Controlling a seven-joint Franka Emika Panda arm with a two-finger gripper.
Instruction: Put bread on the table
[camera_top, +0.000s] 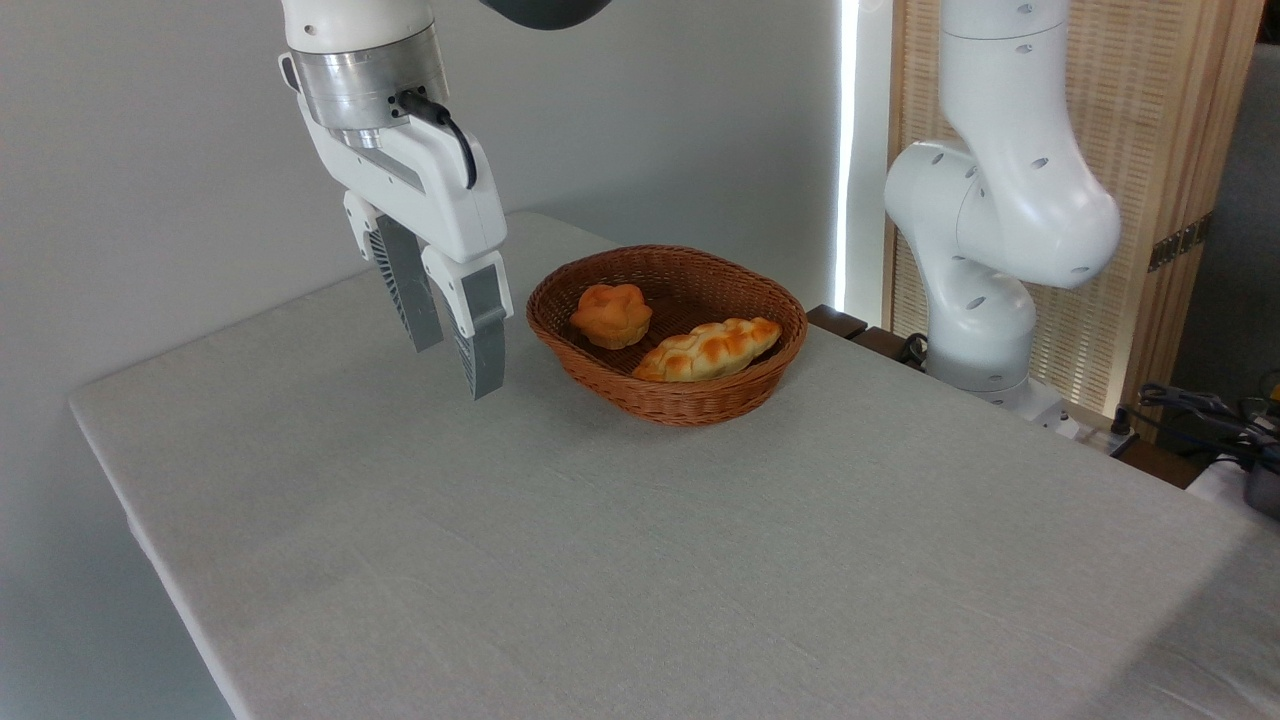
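The flower-topped bun (611, 314) in the wicker basket (700, 400) looks light and squashy, best pinched gently across its sides by the released, empty gripper (457, 365).

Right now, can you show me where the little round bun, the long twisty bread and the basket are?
little round bun (612, 313), camera view, lobed top.
long twisty bread (708, 350), camera view, middle of the braid.
basket (700, 405), camera view, front wicker wall.
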